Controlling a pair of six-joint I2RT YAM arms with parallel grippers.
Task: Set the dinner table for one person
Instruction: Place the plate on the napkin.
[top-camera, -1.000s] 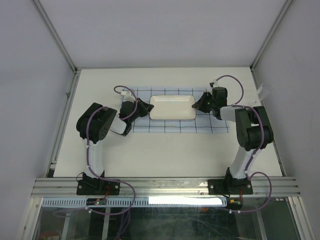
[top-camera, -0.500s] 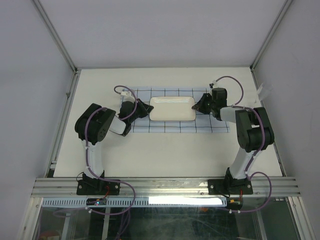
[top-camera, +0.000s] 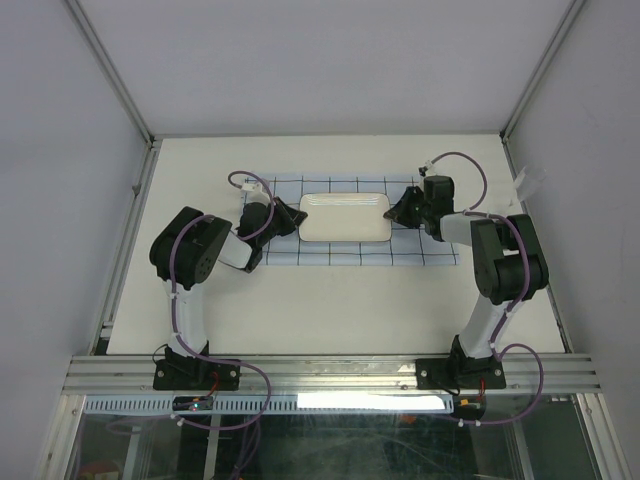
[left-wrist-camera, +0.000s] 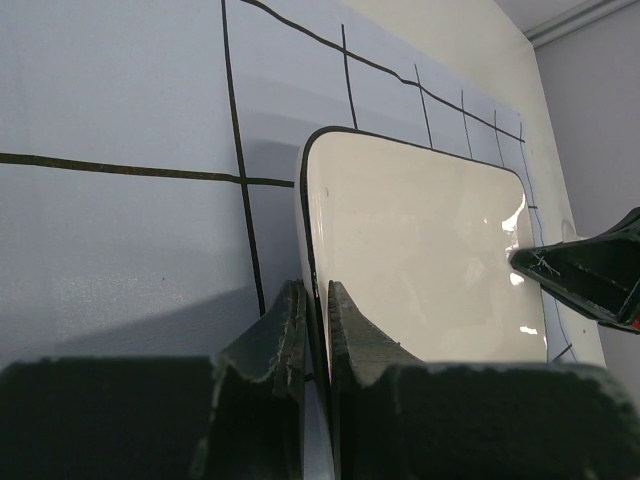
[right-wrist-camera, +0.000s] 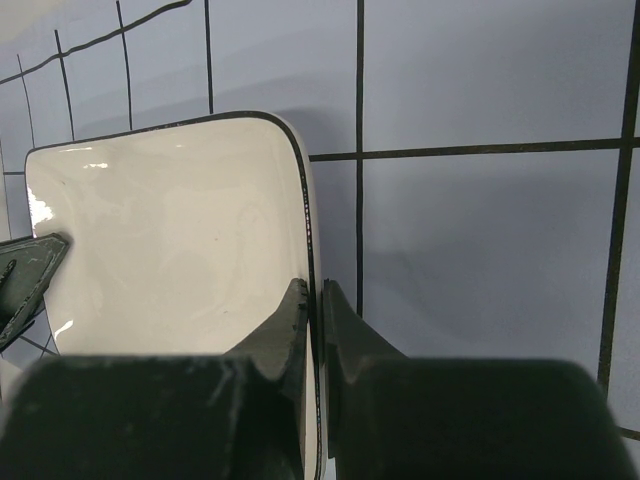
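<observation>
While the plate sits over the pale-blue gridded cloth, each arm grips one of its short ends: the left claw pinches the left rim and the right claw pinches the right rim. Whether the plate is raised off the cloth is hard to tell. The cloth lies spread on the far half of the cream bench, between the two arms
</observation>
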